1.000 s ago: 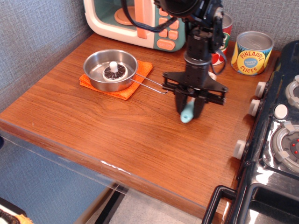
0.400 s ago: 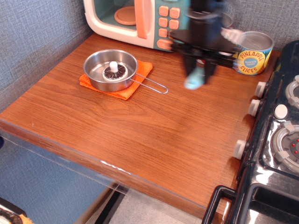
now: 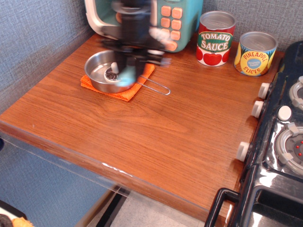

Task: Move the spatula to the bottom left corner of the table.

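Observation:
My gripper (image 3: 128, 71) is blurred by motion and hangs in the air over the steel pan (image 3: 106, 72) at the back left of the table (image 3: 156, 132). It is shut on the spatula (image 3: 127, 78), whose light blue handle hangs down between the fingers. The white slotted head is hidden in the blur. The spatula is off the table's surface.
The pan sits on an orange cloth (image 3: 124, 91), its wire handle (image 3: 155, 87) pointing right. A toy microwave (image 3: 147, 21) stands at the back. A tomato sauce can (image 3: 215, 39) and a pineapple can (image 3: 254, 53) stand back right. A black toy stove (image 3: 279, 142) fills the right side.
The gripper has lifted the spatula off the table's middle and carried it up, then quickly left, to above the pan. The tomato sauce can is now uncovered.

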Controlling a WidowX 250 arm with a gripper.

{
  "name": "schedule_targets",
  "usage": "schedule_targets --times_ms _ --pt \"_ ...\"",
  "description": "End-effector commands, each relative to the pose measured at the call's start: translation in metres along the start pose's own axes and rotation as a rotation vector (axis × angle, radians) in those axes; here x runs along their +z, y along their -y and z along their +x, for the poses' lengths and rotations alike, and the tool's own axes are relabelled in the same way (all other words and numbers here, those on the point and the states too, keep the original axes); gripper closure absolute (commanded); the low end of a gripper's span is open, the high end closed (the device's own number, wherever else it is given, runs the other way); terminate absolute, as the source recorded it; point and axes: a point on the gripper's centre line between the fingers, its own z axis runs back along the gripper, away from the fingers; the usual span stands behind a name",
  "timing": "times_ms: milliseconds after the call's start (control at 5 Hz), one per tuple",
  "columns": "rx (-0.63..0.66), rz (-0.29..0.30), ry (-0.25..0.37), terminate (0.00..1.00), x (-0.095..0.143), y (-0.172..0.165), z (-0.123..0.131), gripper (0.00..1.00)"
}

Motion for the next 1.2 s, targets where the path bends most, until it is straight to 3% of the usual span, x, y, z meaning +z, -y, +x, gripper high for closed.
schedule_targets --times_ms 0,400,1000 --pt "0.022 0.022 0.050 0.00 0.017 -0.082 -0.020 1.00" --pt "-0.027 0.021 0.076 0.00 -0.009 -0.119 -0.029 1.00" --pt "0.096 0.027 -0.077 0.00 -0.043 -0.124 -0.043 1.00"
